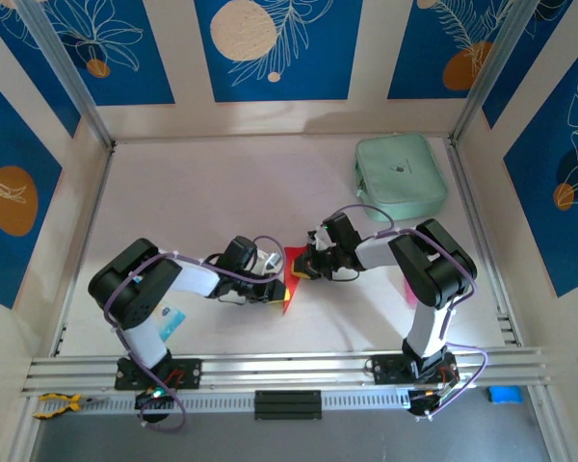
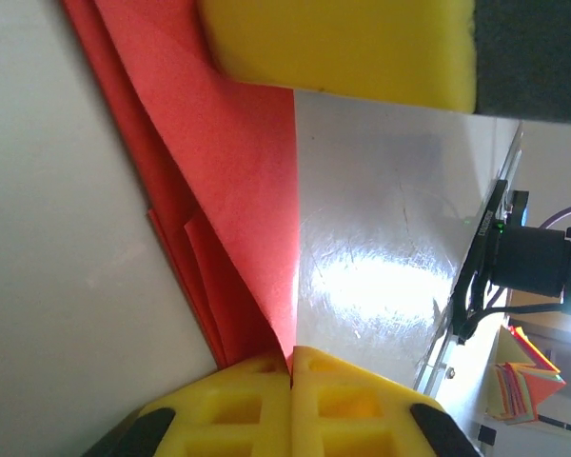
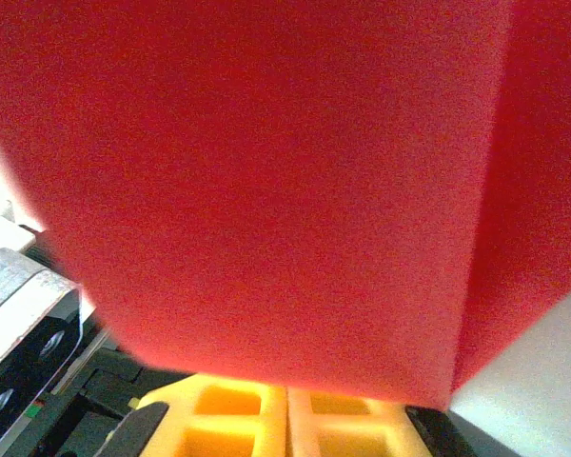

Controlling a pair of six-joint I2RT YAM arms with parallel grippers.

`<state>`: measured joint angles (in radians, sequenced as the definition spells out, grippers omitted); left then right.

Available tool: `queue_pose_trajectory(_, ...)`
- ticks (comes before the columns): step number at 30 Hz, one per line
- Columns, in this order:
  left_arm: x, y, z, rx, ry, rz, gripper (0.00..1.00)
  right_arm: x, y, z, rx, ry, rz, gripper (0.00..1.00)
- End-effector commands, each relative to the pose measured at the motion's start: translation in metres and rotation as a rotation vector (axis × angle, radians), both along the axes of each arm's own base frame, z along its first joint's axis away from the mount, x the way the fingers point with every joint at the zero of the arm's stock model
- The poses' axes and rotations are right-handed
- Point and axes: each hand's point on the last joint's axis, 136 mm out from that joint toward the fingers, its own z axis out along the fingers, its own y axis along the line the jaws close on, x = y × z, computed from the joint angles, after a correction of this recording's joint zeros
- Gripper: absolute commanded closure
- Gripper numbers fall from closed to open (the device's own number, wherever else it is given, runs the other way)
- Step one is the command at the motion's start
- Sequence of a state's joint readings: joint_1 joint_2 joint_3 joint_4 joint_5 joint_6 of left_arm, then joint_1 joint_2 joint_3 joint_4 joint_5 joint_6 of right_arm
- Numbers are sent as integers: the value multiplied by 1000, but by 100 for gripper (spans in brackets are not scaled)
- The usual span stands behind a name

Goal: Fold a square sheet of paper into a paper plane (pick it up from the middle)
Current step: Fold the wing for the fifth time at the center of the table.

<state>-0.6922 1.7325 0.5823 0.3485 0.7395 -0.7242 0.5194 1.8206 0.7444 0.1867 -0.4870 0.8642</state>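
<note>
Red paper (image 2: pixel 228 171), outline mostly hidden, left gripper (image 2: pixel 290 364) and right gripper (image 3: pixel 285 392) each clamped tight on it

Top view: bright, even; soft shadows on the surface (image 1: pixel 222 192).
Left wrist: white glare on the surface (image 2: pixel 381 276).
Right wrist: red paper (image 3: pixel 266 190) out of focus.

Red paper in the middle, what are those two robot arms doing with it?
They are partway through folding it. The left gripper and the right gripper both pinch the red paper, already creased into layers, near the middle of the table. A mint-green pouch lies farther back, untouched.
</note>
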Motion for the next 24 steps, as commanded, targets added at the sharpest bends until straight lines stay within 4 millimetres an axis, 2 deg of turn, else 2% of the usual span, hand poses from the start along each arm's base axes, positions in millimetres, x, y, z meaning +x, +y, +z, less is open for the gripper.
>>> queue_pose_trajectory(1,-38,18,-20,95,128,-53,90,-18,-27,-43,-189,102,-51,91)
queue_pose_trajectory(6,-44,19,-21,114,130,-65,87,-19,-29,-45,-201,107,-53,91)
queue_pose_trajectory(7,-45,20,-22,116,130,-66,89,-19,-29,-45,-201,106,-53,91)
queue_pose_trajectory(8,-46,20,-22,117,128,-68,97,-19,-29,-45,-202,106,-55,91)
queue_pose_trajectory(9,-47,20,-23,120,132,-73,100,-19,-30,-45,-204,108,-57,91)
queue_pose_trajectory(15,-53,26,-28,163,137,-80,100,-20,-31,-48,-216,114,-59,91)
queue_pose_trajectory(17,-55,27,-28,168,143,-83,91,-21,-32,-48,-221,118,-62,92)
queue_pose_trajectory(19,-56,28,-27,172,144,-85,88,-21,-32,-49,-223,119,-62,92)
queue_pose_trajectory(20,-57,29,-27,172,143,-85,88,-21,-32,-49,-224,118,-62,92)
queue_pose_trajectory(23,-60,29,-27,175,143,-90,100,-21,-32,-50,-226,118,-63,92)
queue_pose_trajectory(24,-61,30,-27,176,144,-91,100,-21,-32,-50,-226,118,-63,92)
